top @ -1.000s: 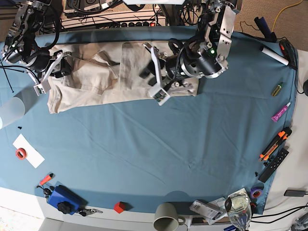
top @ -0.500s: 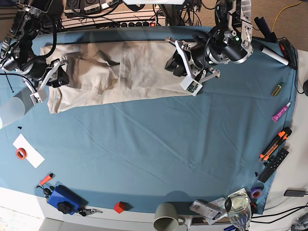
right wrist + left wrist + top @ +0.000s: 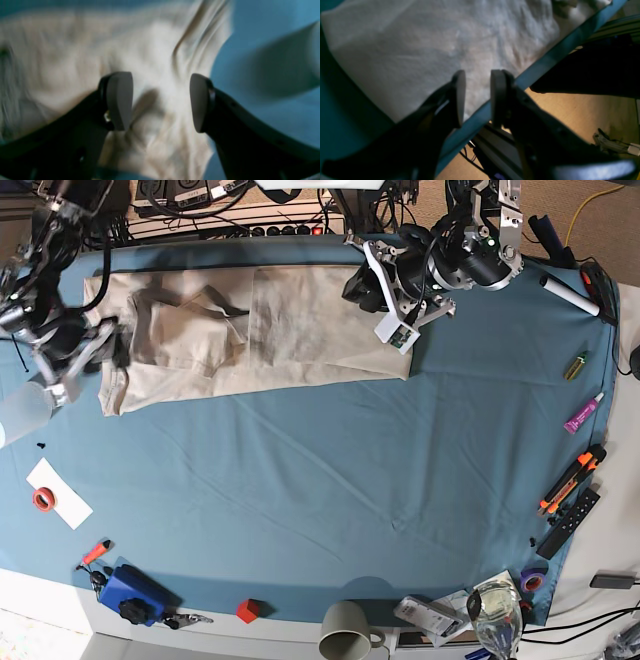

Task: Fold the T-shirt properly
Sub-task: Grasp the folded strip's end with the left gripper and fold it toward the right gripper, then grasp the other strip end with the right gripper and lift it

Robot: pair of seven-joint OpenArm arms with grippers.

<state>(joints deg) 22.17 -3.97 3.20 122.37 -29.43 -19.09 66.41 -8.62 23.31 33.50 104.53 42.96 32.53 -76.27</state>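
Note:
The beige T-shirt [image 3: 300,330] lies flattened along the table's far edge, with creased layers at its left end. My left gripper [image 3: 370,290] hovers above the shirt's right end near the far table edge. In the left wrist view its jaws [image 3: 475,97] stand a narrow gap apart, with nothing between them and the shirt [image 3: 420,50] below. My right gripper [image 3: 105,352] is at the shirt's left end. The right wrist view, which is blurred, shows this gripper [image 3: 161,100] open wide over wrinkled cloth [image 3: 155,62].
The blue table cloth [image 3: 320,480] covers the table. A white cup [image 3: 22,412] and a paper with a red tape ring [image 3: 45,498] lie at the left. A blue box [image 3: 132,593], a red cube [image 3: 247,611], a mug [image 3: 347,632] and a glass [image 3: 497,612] line the front edge. Pens and tools [image 3: 572,480] lie at the right.
My left arm has swung from over the shirt's middle to its right end by the far edge. My right gripper has opened wide and shifted slightly down and left.

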